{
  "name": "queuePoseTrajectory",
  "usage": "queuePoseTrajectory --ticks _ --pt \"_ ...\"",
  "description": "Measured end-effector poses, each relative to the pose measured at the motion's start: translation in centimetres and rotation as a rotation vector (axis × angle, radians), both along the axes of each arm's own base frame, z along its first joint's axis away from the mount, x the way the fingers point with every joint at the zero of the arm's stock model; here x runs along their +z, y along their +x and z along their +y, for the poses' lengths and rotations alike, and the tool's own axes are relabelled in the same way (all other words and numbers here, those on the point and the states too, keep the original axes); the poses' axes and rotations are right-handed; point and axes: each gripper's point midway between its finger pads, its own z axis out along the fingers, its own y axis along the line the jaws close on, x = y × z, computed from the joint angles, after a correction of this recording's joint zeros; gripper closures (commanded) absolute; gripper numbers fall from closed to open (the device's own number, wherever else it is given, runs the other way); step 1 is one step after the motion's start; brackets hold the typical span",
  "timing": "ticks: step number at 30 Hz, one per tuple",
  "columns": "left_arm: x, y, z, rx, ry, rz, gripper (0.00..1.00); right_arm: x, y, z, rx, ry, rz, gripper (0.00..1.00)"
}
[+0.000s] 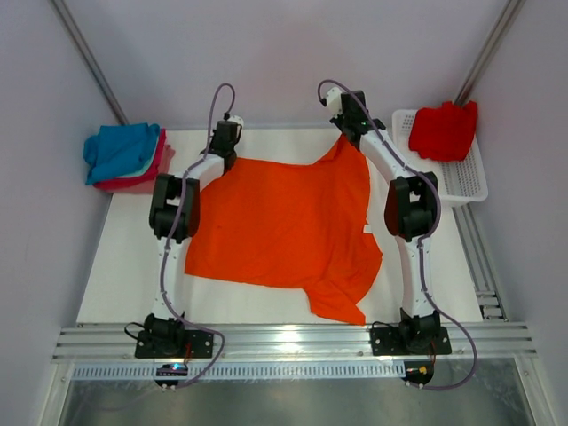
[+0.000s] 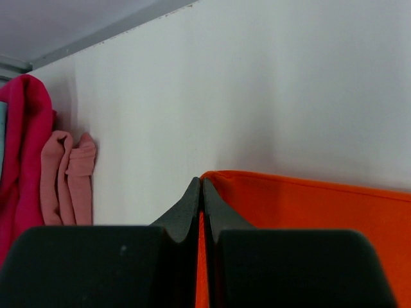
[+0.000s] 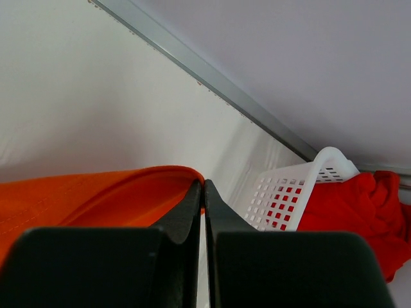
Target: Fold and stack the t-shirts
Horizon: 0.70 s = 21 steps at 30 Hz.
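The wrist views reveal the left and right jaws each pinching the orange shirt [image 1: 284, 222].

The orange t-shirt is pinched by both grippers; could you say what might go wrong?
The left gripper and right gripper pinch the orange t-shirt only by its edge, so it may slip free. The right gripper is close to the white basket and could bump it. Its rumpled near sleeve may fold unevenly.

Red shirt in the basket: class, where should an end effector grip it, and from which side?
Probably a raised fold at the top of the red shirt, coming straight down from above. It lies crumpled in the basket, whose walls would likely block a sideways approach.
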Motion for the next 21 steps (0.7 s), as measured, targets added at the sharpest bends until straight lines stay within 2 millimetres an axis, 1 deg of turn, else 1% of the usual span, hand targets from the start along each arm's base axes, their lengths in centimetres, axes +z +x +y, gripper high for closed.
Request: queuePoseTrajectory --ticks 4,8,13,16,18,21 --pt "-0.3 1.2 1.0 0.034 0.025 -0.025 1.00 -0.6 0.7 -0.3 -0.020 -0.030 -0.012 0.97" --pt "-0.1 1.6 2.0 0.059 0.053 -0.047 1.00 -0.3 1.1 -0.6 -0.041 -0.045 -0.036 0.97" --pt "0.2 2.8 2.4 0.074 0.061 -0.086 1.00 0.0 1.8 -0.9 -0.072 -0.051 -0.078 0.97" --pt "-0.3 3.2 2.6 0.076 0.072 -0.090 1.00 -0.2 2.2 -0.9 -0.076 -0.050 -0.088 0.97" --pt "-0.9 3.2 2.6 0.074 0.077 -0.079 1.00 -0.4 2.2 -0.7 -0.073 -0.050 -0.087 0.97" --pt "-1.3 3.1 2.8 0.074 0.077 -0.068 1.00 -0.5 2.1 -0.4 -0.068 -0.049 -0.084 0.97"
